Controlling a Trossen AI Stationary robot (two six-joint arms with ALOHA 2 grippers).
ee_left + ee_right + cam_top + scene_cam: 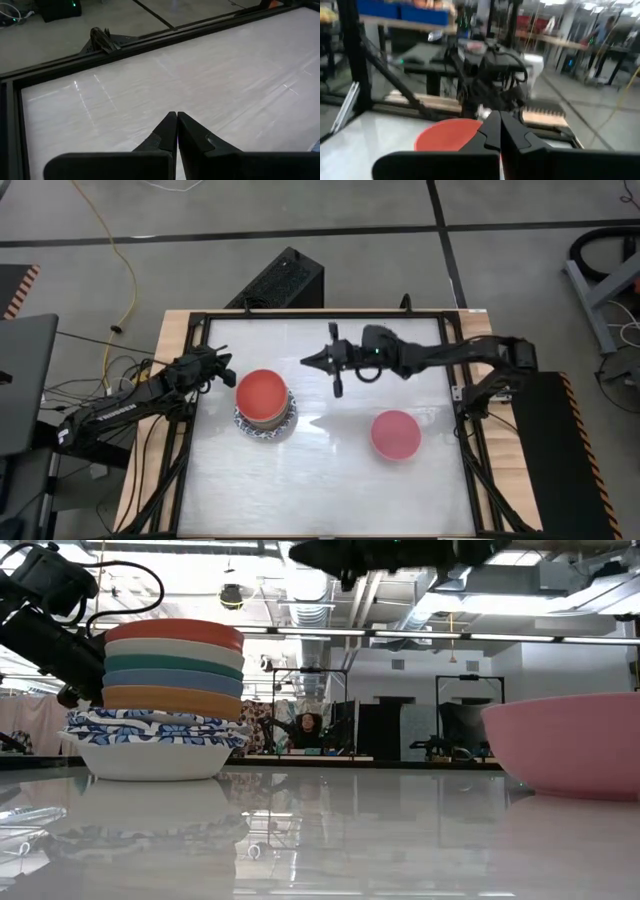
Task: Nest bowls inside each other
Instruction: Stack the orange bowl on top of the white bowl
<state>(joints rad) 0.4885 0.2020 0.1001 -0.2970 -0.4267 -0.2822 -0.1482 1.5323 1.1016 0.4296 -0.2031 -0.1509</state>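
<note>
A stack of nested bowls (265,406) stands left of the table's middle. White bowls with blue-patterned rims (155,735) sit at its bottom, and orange, blue, green and cream bowls lie above them. A red bowl (175,632) is on top. A pink bowl (396,434) rests alone on its base toward the right. My right gripper (306,361) hovers shut, pointing level toward the table's left, beyond and to the right of the stack, with the red bowl (445,136) ahead and below it. My left gripper (176,118) is shut at the table's left edge, near the stack.
A dark metal frame (320,313) runs around the white tabletop. Bare surface lies in front of the stack and between it and the pink bowl (570,745). A person (307,728) stands far off in the room behind the table.
</note>
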